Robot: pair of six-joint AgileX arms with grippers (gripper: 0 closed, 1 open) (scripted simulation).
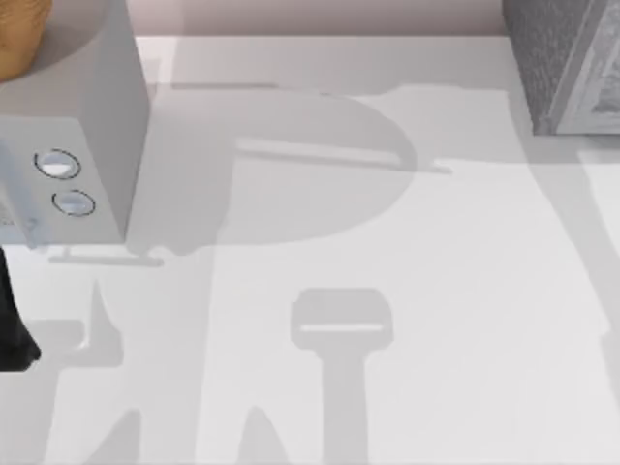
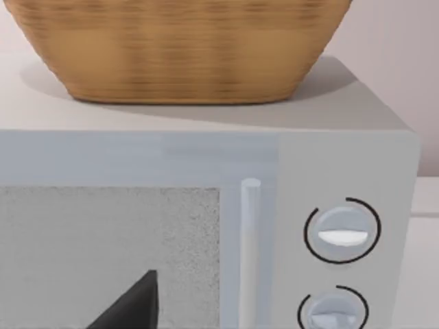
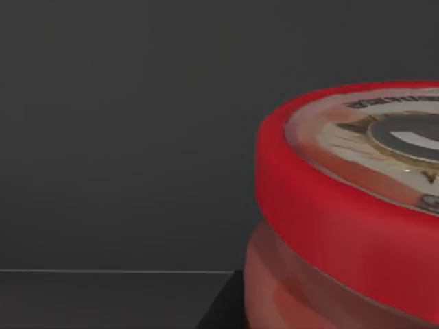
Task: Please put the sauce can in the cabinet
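Red cylindrical sauce can (image 3: pixel 350 205) sat upright, v. close to R wrist cam, dark grey interior behind; R grip state: can't tell.

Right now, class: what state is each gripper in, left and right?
Left gripper: cannot be told; it faces the microwave.
Right gripper: cannot be told; the sauce can sits close to its camera.

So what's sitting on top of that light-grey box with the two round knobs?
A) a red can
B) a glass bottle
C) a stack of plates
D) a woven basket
D: the left wrist view shows a tan woven basket resting on the flat top of the knobbed grey box.
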